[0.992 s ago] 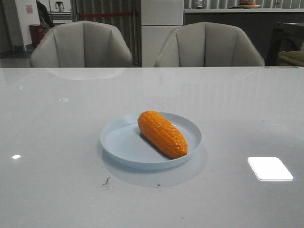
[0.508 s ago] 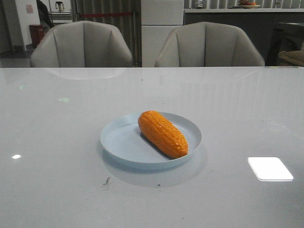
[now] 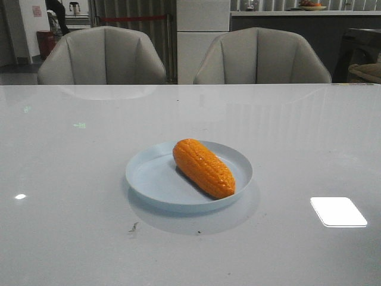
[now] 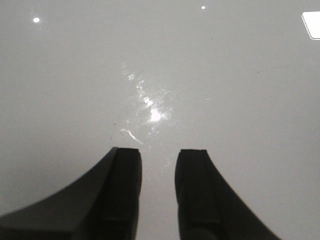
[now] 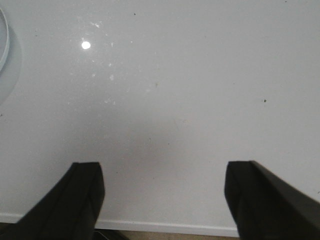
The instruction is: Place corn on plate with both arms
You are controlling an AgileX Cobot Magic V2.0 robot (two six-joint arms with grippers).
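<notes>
The orange corn (image 3: 204,167) lies slantwise in the pale-blue plate (image 3: 149,179) at the middle of the table in the front view. Neither gripper shows in the front view. In the left wrist view my left gripper (image 4: 159,152) hangs over bare table, its jaws a little apart with nothing between them. In the right wrist view my right gripper (image 5: 164,165) is wide open and empty above the table's near edge. A sliver of the plate's rim (image 5: 5,42) shows at that view's edge, away from the fingers.
Two grey chairs (image 3: 101,56) stand behind the table's far edge. The glossy white table (image 3: 297,137) carries bright lamp reflections (image 3: 338,211). The table's front edge (image 5: 165,226) runs just under the right fingers.
</notes>
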